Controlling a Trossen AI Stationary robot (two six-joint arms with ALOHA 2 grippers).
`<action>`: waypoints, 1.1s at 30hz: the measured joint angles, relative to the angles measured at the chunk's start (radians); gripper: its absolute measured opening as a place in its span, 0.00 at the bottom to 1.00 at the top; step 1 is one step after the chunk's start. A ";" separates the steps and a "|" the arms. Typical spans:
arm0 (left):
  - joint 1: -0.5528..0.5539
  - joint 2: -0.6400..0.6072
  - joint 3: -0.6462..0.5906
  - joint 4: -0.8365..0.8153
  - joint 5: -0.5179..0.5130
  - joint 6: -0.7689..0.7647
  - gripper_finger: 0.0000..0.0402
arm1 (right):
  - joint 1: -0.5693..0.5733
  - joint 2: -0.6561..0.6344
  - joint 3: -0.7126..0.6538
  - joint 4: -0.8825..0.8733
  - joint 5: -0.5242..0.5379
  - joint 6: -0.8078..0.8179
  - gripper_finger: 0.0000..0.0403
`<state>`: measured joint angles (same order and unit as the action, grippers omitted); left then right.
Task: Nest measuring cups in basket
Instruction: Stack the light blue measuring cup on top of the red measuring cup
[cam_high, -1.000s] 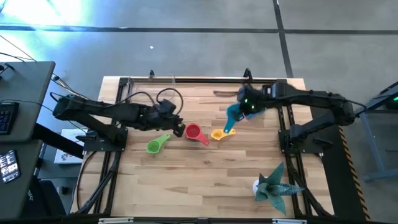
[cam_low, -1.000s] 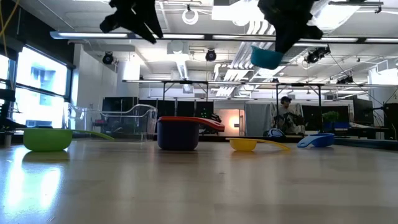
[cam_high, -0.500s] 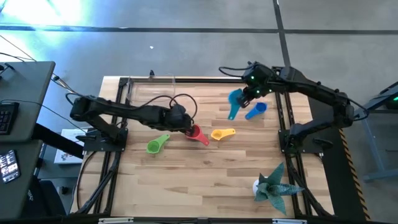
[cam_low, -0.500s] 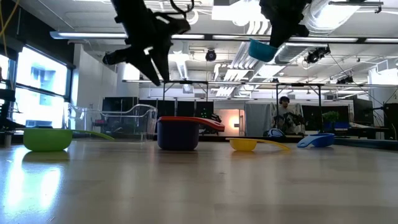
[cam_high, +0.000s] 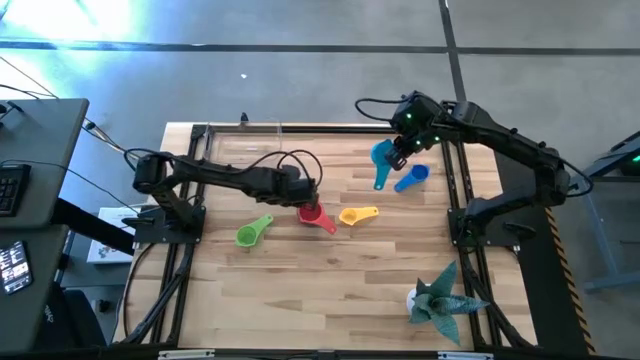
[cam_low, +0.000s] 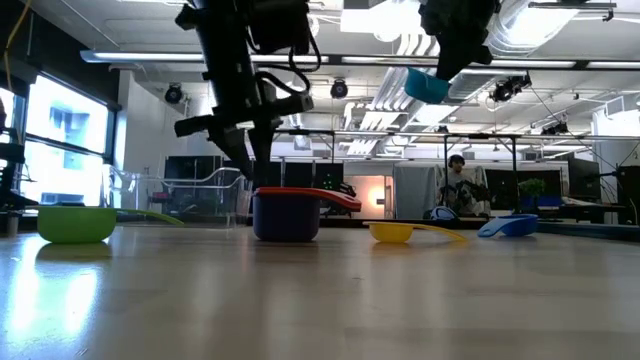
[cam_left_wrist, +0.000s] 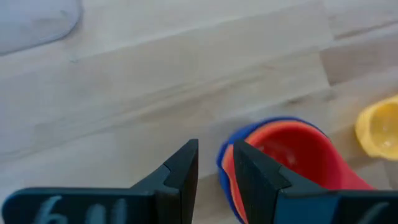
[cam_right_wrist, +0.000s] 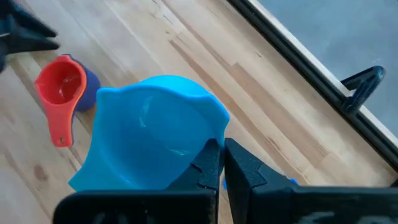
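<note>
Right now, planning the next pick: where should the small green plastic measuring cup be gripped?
Grip the small green plastic measuring cup by its short flat handle, coming straight down from above: it sits upright, its handle sticking out free.

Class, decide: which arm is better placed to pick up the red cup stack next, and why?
Left. The left gripper hangs open just above the red cup stack, while the right gripper is far off, shut on the teal cup.

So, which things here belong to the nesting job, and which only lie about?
Job: teal cup held by right gripper; red cup nested in a dark blue one, under left gripper; green cup; yellow cup; blue cup; clear basket.

Lying about: spiky teal potted plant.
</note>
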<state>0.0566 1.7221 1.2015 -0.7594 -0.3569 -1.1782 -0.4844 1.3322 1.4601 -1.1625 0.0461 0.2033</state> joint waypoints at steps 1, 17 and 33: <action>0.007 0.006 0.000 0.004 0.000 0.000 0.23 | -0.001 0.000 0.000 0.000 -0.001 -0.004 0.00; 0.046 0.154 0.000 0.120 0.120 0.001 0.23 | 0.000 0.000 -0.001 0.000 -0.018 -0.057 0.00; 0.012 0.154 0.000 0.298 0.141 0.003 0.23 | 0.000 0.000 -0.001 0.001 -0.019 -0.073 0.00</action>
<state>0.0684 1.8763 1.2015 -0.4615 -0.2163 -1.1748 -0.4847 1.3323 1.4593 -1.1614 0.0273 0.1306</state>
